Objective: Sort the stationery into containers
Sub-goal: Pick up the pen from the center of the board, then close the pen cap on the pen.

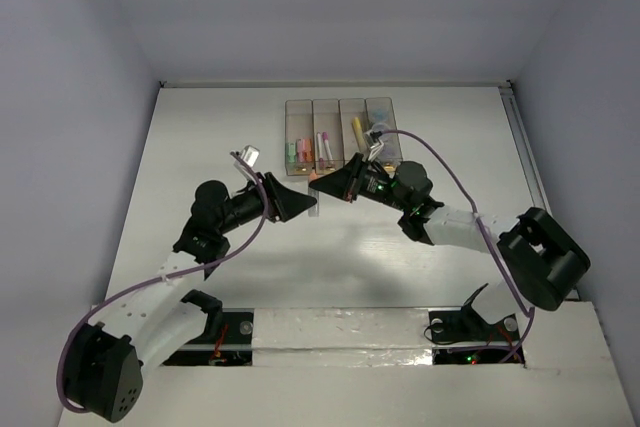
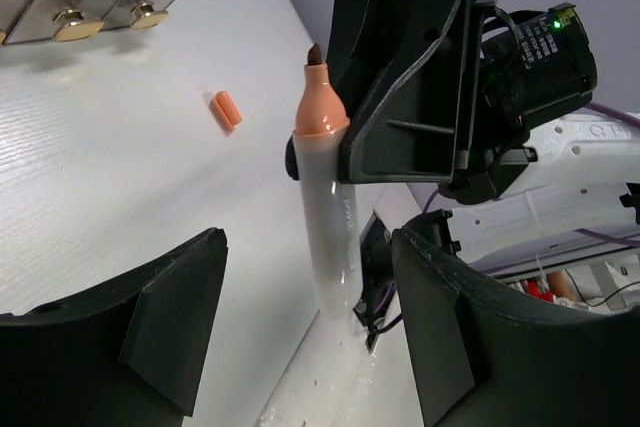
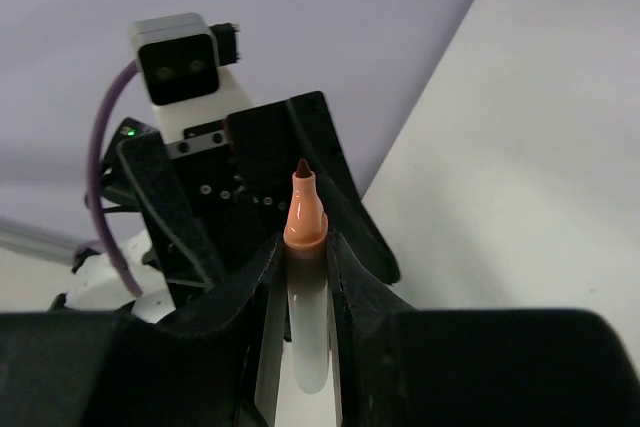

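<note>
Right gripper point(image 3: 305, 257) is clenched on an uncapped white-barrelled marker with orange collar and dark tip point(image 3: 305, 292), tip up, just in front of the row of four joined translucent grey-brown bins point(image 1: 340, 127). Left gripper point(image 2: 305, 282) has its fingers spread either side of the barrel, not gripping. A small orange cap point(image 2: 226, 110) lies on the white table point(image 2: 110, 187).

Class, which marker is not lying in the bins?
The orange-tipped marker, clamped in the right gripper, tip bare; the other markers lie inside the bins.
</note>
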Robot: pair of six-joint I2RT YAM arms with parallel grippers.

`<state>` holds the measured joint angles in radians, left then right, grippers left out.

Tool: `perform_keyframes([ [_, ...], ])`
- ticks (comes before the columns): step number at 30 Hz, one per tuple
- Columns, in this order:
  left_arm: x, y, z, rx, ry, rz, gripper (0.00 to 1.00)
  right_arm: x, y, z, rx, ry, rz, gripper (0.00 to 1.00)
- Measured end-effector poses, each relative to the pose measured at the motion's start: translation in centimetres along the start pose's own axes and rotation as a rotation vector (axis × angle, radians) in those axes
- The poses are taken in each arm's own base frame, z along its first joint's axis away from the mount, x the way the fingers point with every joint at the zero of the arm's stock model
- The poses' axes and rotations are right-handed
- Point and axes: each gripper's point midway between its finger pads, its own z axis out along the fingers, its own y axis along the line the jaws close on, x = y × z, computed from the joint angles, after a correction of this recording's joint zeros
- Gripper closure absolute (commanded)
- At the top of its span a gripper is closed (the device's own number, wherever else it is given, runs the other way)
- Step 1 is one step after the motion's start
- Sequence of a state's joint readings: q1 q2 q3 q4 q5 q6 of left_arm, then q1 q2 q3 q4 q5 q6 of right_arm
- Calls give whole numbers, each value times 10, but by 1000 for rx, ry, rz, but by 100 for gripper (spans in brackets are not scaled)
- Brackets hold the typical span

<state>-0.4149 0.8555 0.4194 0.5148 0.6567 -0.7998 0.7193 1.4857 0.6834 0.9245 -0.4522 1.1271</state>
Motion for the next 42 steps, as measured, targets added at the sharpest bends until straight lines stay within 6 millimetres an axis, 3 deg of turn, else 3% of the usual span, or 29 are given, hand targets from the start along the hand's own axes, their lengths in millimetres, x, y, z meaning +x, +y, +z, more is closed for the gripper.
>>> perform_keyframes([
  [5, 0, -2, 1, 15, -2, -3, 43, 1, 10, 2, -66, 8, 19, 80],
  [13, -2, -6, 6, 60, -9, -13, 64, 7, 1, 6, -91, 32, 71, 80],
  [24, 7, -11, 9, 91, 32, -28, 61, 6, 3, 8, -138, 26, 106, 80],
  [30, 10, -13, 9, 101, 45, -25, 79, -2, 6, 6, -154, 10, 116, 79],
  [32, 10, -13, 9, 100, 45, -27, 99, -3, 7, 5, -162, 11, 113, 79],
  [37, 10, -11, 9, 88, 43, -48, 100, -4, 8, 4, -175, 5, 93, 78],
  [38, 11, -9, 9, 79, 45, -50, 100, -4, 6, 3, -171, 6, 94, 77],
  [41, 16, -3, 9, 48, 63, -46, 100, -1, -2, -2, -152, 16, 107, 60],
  [42, 17, 2, 10, 20, 66, -39, 100, -4, -6, -5, -142, 11, 112, 50],
])
